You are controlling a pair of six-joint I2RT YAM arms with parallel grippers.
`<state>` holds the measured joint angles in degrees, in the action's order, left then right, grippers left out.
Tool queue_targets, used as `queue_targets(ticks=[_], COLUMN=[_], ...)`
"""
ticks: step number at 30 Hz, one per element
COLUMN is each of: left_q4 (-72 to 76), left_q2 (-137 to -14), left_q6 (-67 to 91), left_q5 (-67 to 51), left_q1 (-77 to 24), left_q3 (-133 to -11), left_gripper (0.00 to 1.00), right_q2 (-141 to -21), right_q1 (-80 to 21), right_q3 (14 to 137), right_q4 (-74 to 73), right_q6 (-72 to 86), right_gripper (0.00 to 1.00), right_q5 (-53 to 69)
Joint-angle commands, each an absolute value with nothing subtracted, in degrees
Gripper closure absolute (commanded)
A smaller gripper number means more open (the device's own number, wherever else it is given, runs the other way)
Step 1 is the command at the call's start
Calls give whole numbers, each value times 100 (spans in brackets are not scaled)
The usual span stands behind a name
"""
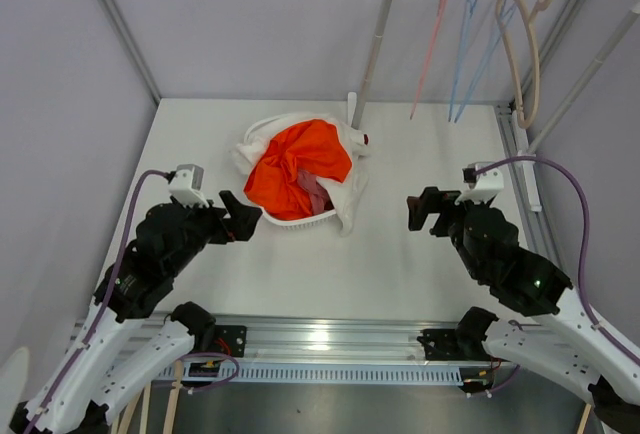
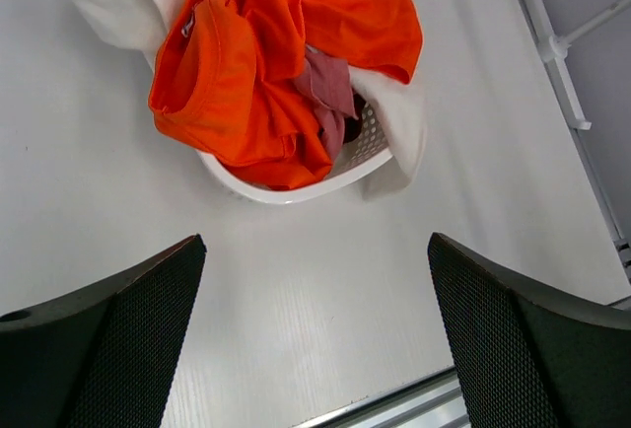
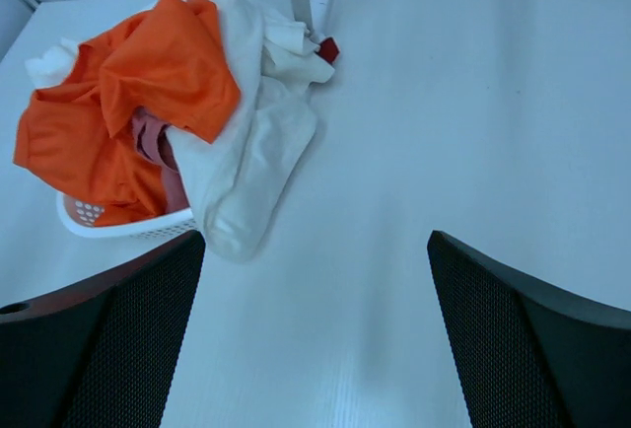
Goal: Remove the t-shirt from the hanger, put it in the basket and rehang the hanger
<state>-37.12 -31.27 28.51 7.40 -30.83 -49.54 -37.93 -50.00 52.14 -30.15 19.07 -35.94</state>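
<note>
Hover high over the white tabletop (image 1: 420,154), flanking the white mesh basket (image 1: 296,222) of orange fabric (image 1: 300,159). Grip nothing, jaws spread wide on black left arm (image 1: 170,239) and black right arm (image 1: 500,249).

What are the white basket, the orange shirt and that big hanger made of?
The basket looks like glossy white plastic, with small moulded holes in its wall. The orange shirt looks like soft matte cloth: it folds and crumples. The big hanger seems pale wood or plastic; too far to tell.
</note>
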Motion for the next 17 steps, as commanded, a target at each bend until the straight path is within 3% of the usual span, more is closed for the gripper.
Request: queue_targets(ticks=[1,17], left_q4=[-3735,-3858], left_q2=[-3032,-2900], left_q6=[2953,2971], left_q5=[809,958], left_q1=[-3041,-3050], left_q3=[-4782,-4693], left_gripper=[0,0], right_q2=[-3569,-3437], right_q1=[-5010,-5010], right_q3=[5010,5001], right_q4=[-3295,-3340], right_q6=[2214,2355], right_gripper=[1,0], right_q5=[-4051,-4342])
